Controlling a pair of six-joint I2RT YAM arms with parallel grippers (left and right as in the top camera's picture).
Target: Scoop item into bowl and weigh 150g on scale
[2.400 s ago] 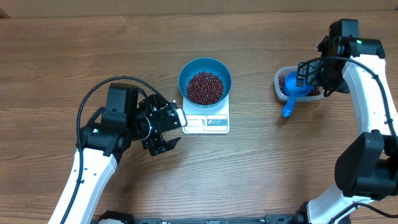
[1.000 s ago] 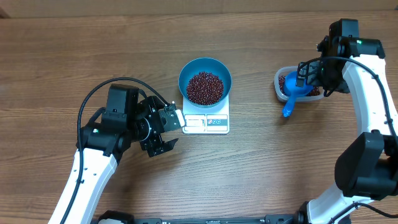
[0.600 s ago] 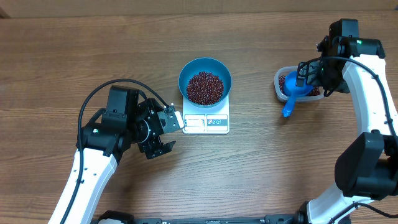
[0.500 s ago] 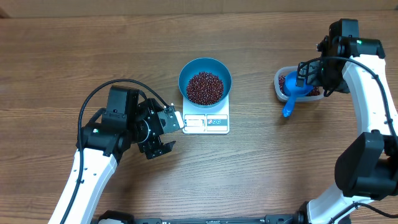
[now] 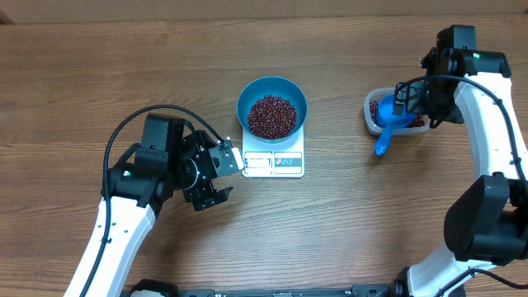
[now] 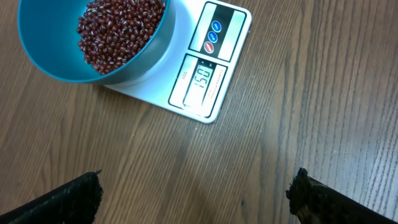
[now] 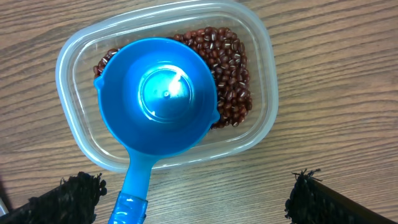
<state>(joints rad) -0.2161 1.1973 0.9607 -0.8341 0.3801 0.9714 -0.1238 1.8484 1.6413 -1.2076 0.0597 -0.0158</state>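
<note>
Scale sits mid-table, long axis 12–6 in the overhead view, display end toward 6. Bowl sits on its 12 end and overhangs it, hiding most of the platform; beans piled inside. Readout looks like 150 in my left wrist view, though it's rotated and small. My left fingers are spread wide and hold nothing, at 9 of the scale, only the tips in frame. My right fingers are also wide and hold nothing, above the tub. Scoop rests in it on more beans, handle toward 7, end cut off.
</note>
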